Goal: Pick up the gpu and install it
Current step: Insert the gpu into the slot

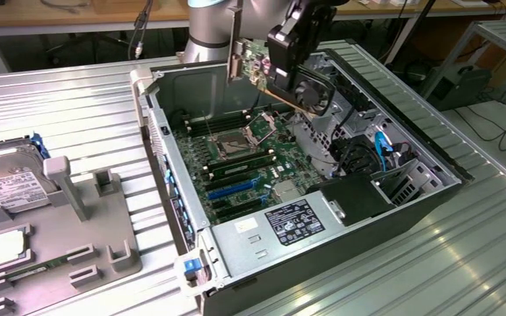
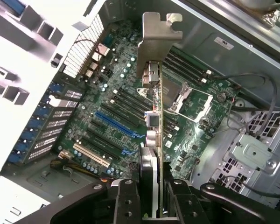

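While the end effector point(image 2: 154, 205) is pinching the gpu point(image 2: 152, 119) edge-on above the open case point(image 1: 202, 85), we are judging that alignment matters most — card upright, bracket point(image 2: 156, 42) facing the vented slot covers point(image 2: 64, 111), edge parallel to the blue slot point(image 2: 116, 123).

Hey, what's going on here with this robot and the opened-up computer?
The robot arm's claw is clamped on the gpu and holds it in the air above the open computer case. The card hangs over the motherboard and is not yet seated in any slot. On the exterior view's left, a hard drive sits on a grey parts holder beside the case.
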